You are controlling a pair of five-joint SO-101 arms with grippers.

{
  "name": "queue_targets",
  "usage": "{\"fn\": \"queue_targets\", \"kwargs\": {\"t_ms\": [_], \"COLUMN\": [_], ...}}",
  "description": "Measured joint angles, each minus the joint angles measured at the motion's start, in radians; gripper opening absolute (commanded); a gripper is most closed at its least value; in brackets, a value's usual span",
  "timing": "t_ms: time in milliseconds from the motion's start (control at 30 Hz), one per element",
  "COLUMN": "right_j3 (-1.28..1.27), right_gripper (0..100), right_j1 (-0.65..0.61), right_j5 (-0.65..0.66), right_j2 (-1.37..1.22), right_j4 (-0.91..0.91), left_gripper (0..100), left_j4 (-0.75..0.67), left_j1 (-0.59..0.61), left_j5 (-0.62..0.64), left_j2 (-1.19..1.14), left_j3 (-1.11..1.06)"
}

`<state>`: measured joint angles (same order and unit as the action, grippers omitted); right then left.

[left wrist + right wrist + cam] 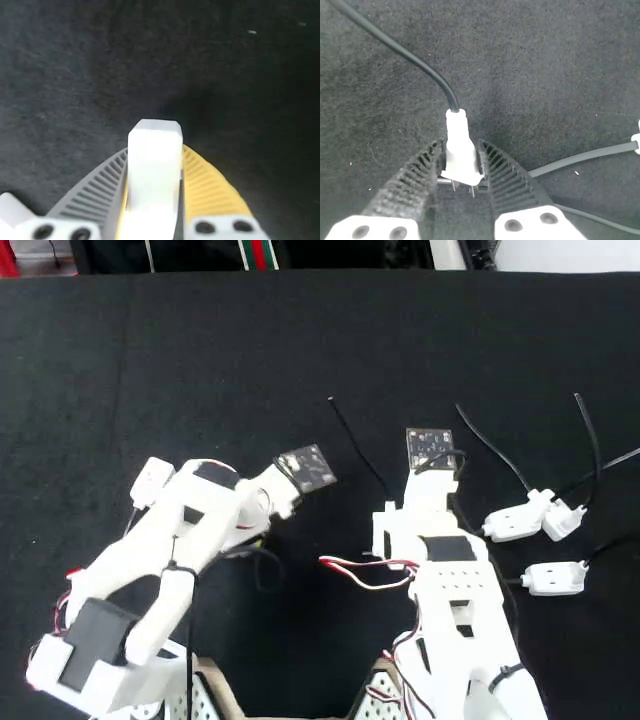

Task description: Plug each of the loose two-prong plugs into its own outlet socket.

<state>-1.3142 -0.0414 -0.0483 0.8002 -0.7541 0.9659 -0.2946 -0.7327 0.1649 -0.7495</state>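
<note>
My right gripper [460,150] is shut on a white two-prong plug [457,131]. Its black fingers [420,175] press on both sides of the plug, and the two metal prongs [471,190] point back toward the wrist. The plug's black cable [405,55] runs away over the cloth. My left gripper [155,150] is shut on a white block [154,170], held between a grey finger and a yellow finger [210,190]; the block's face is hidden. In the high view, the left arm [190,530] and right arm [445,560] lean over the black table, covering both grippers.
On the right of the black cloth lie white plug and socket pieces [515,521] [563,519] and another [553,578], each with black cables [590,440] trailing to the back right. A thin black cable [355,445] crosses the middle. The table's far edge [320,270] runs along the back.
</note>
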Motion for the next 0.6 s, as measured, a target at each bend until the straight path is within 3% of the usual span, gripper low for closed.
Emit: {"fn": "queue_targets", "kwargs": {"t_ms": [167, 367, 600], "right_j3": [0.0, 0.0, 0.0], "right_gripper": [1.2, 1.2, 1.2], "right_j1": [0.0, 0.0, 0.0], "right_j5": [0.0, 0.0, 0.005], "right_j2": [0.0, 0.0, 0.0], "right_j4": [0.0, 0.0, 0.0], "left_gripper": [3, 3, 13], "left_j4": [0.058, 0.031, -0.057], "left_j1": [-0.048, -0.06, 0.028], "left_j5": [0.012, 0.038, 0.037], "left_j2": [0.106, 0.163, -0.092], "left_j3": [-0.003, -0.021, 0.075]}}
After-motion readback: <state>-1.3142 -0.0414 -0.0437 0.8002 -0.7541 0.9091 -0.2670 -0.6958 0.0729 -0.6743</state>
